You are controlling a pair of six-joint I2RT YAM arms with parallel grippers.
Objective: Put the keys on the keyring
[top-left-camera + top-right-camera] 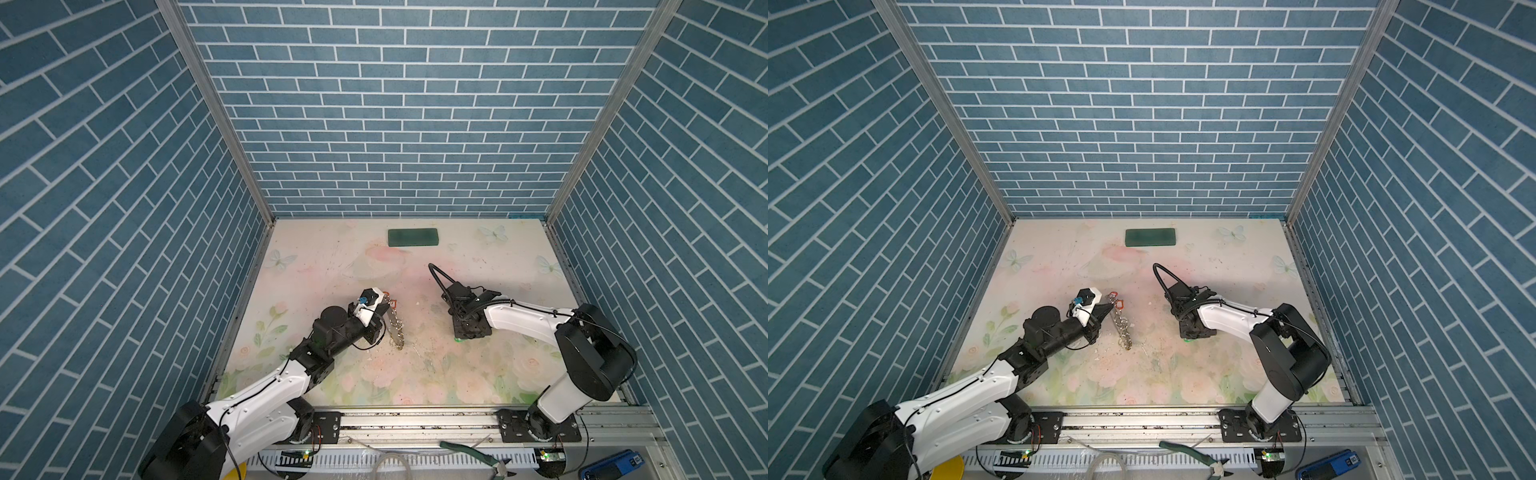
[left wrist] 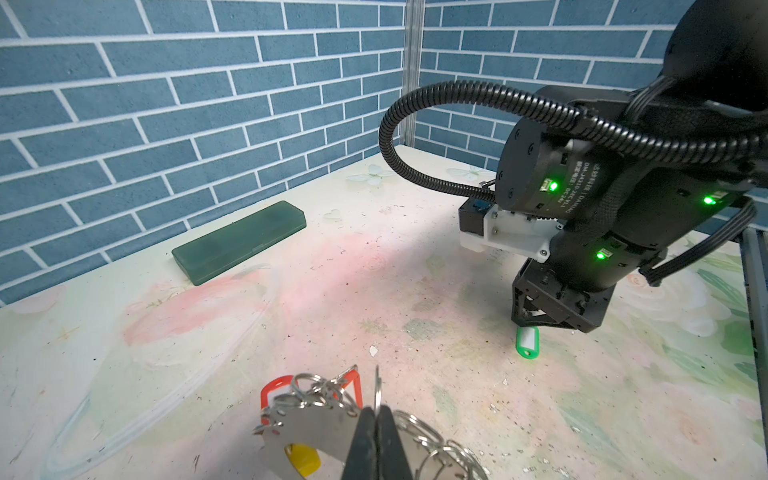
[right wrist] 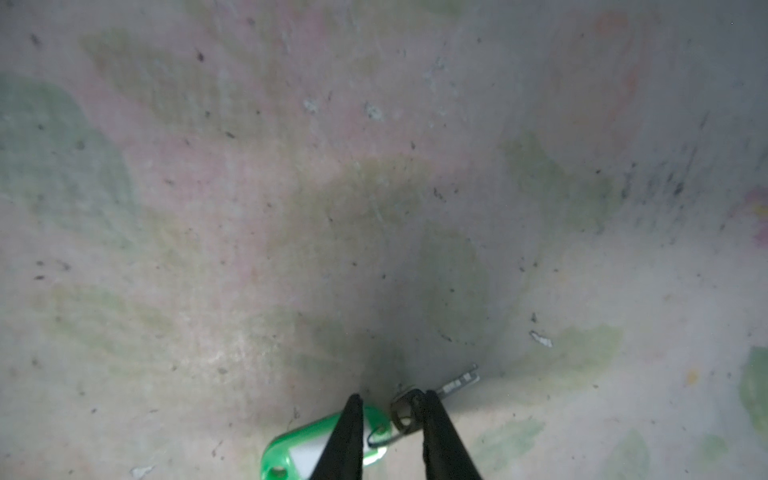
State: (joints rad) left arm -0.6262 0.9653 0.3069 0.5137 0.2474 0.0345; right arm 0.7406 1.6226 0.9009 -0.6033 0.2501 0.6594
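**A:** Keyring (image 2: 307,432) first: where is it, and what has it?

**B:** The left gripper (image 2: 376,411) has it, left of the middle of the table (image 2: 374,270). The jaws are pressed together on one upright split ring (image 2: 377,386) at the rim. A red tag (image 2: 270,388) and a yellow tag (image 2: 302,457) hang from it already.

**A:** How will it handle?

**B:** The plate looks stiff and fairly heavy for its size. The little rings are loose and will probably swing. A pinch on one thin ring may let the whole thing pivot, so a hold on the flat plate would be steadier.

**A:** And the loose key?

**B:** The green-tagged key (image 3: 457,381) lies flat on the table, right of the middle, under the right gripper (image 3: 392,395). The fingers stand narrowly apart. One is over the green tag (image 3: 291,453) and the other is against the key's head, with the small link ring between them. They do not bite yet.

**A:** Best place to grip?

**B:** The blade is light, thin, slick metal lying flat, so it is hard to get under. The plastic tag is thicker and likely less slippery. I would take that and leave the ring end free.
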